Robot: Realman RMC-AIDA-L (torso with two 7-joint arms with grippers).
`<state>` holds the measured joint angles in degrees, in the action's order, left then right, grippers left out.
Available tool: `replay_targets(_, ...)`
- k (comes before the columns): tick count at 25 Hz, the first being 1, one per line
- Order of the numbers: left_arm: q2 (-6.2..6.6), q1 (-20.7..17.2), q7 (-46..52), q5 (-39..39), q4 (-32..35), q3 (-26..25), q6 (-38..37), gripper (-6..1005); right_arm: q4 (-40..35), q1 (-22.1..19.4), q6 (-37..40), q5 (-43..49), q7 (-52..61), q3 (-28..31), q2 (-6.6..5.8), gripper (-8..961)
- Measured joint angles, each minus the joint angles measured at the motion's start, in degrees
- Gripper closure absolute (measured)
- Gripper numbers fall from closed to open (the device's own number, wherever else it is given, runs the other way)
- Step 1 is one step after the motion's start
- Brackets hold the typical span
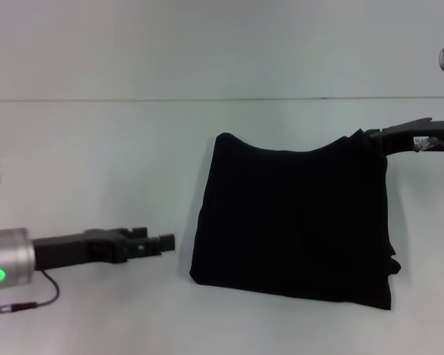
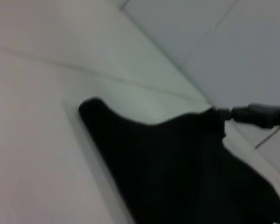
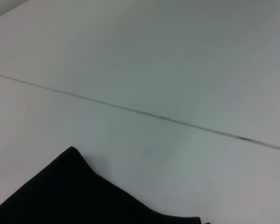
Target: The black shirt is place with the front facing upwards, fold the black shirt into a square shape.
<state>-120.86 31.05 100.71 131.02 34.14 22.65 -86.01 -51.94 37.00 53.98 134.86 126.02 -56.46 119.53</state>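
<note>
The right gripper's (image 1: 366, 135) fingers were pinched on the far right corner of the black shirt (image 1: 296, 222), and that corner stood lifted, with the cloth sagging in a curve between it and the far left corner. The gripper's arm reached in from the right edge of the head view. The shirt lay folded into a rough rectangle on the white table (image 1: 96, 148), right of centre, its near edge flat and slightly uneven at the near right corner; no lettering showed. The left gripper (image 1: 163, 242) hovered low just left of the shirt, apart from it, and its fingers were spread wide.
</note>
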Motion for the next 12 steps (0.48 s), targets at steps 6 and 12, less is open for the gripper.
replay_targets(6,-0.79,1.97,2.14,0.36,-2.24,5.97,3.14,107,-0.08,0.00,0.04,-0.64,-0.42,-0.16,0.08,932)
replay_targets(12,-1.34,3.69,2.67,0.39,-4.60,8.25,5.00,107,-0.09,0.00,0.07,-0.66,-1.06,0.03,0.09,932)
